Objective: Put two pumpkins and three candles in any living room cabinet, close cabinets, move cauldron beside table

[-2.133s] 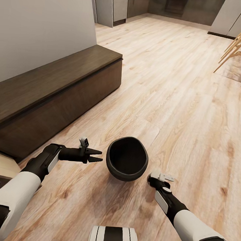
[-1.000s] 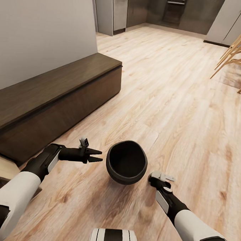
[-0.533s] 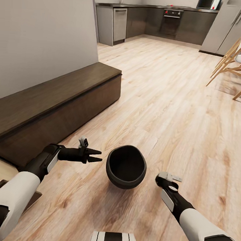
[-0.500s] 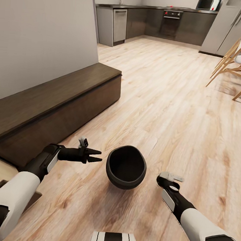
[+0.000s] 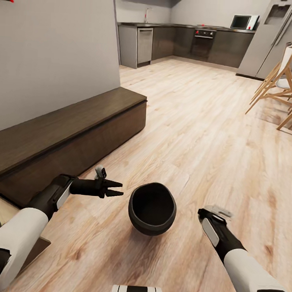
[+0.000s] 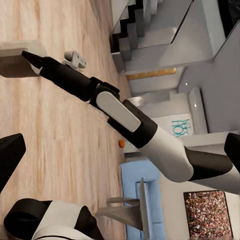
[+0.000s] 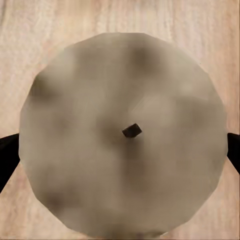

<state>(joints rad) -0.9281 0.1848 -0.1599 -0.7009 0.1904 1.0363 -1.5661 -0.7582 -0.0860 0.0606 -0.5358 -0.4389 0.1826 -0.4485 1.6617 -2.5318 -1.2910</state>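
The cauldron [image 5: 152, 208] stands upright on the wood floor [image 5: 215, 137], mouth up, between the two arms and well apart from the long dark cabinet [image 5: 64, 136], which has a drawer open at its near end. No table is visible in the head view, so I judge the step in hand is to take the pot and carry it to one.

The left gripper [image 5: 115, 190] hovers just beside the pot's rim, on the cabinet side; its fingers are wide open and hold nothing. The right gripper [image 5: 215, 212] is near the other side of the pot. In the right wrist view, dark finger tips sit at both edges of the picture, so the fingers seem apart, with a round brownish candle held between them.

To do it well, I would pinch the rim wall from above, and lift slowly so the pot does not tip.
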